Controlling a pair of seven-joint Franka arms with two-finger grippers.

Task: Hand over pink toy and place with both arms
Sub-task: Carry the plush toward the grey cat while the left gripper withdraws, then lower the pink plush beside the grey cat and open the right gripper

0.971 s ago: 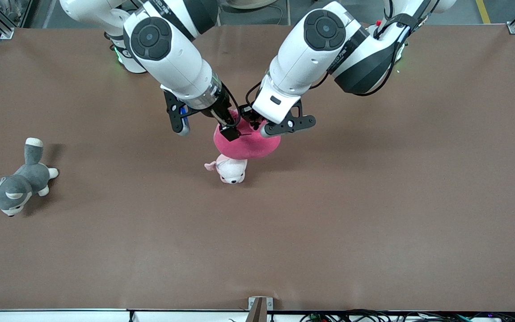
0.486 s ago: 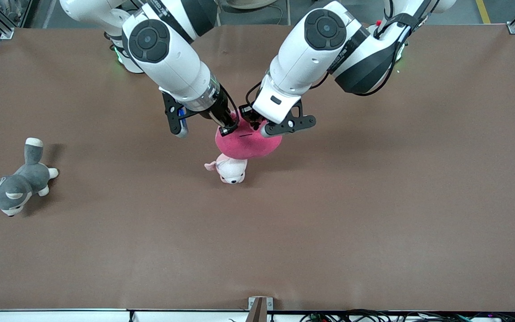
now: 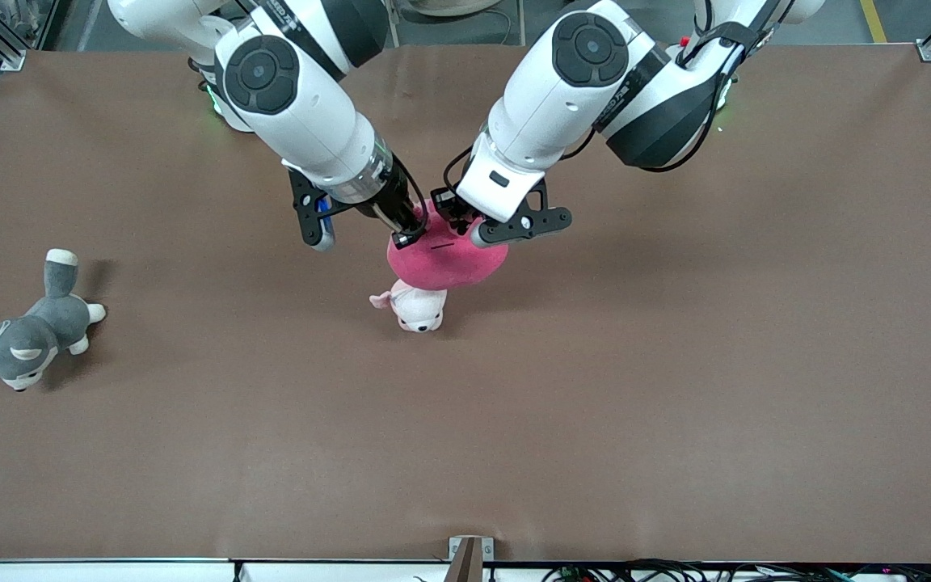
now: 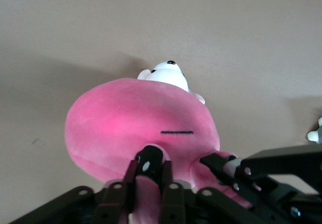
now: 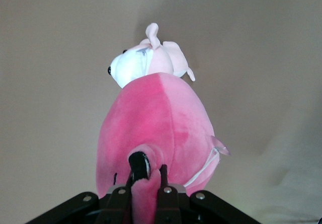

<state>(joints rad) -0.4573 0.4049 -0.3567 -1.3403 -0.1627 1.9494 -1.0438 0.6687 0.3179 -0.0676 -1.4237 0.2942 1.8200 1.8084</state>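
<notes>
Right now both claws pinch the pink toy (image 3: 448, 260) at its top, so it hangs in mid-air between the two arms, over the bench (image 3: 676, 364) centre. Right claw (image 3: 406, 237) is clenched on a fold of plush; the right wrist view shows fabric squeezed between its fingers (image 5: 137, 164). Left claw (image 3: 457, 227) is likewise clamped on a tuft. Prob. the handover overlap: two grips so it can't drop. A small pale plush (image 3: 417, 308) lies on the bench under the toy; grey dog (image 3: 25, 335) sits well apart, toward the right arm's end.
</notes>
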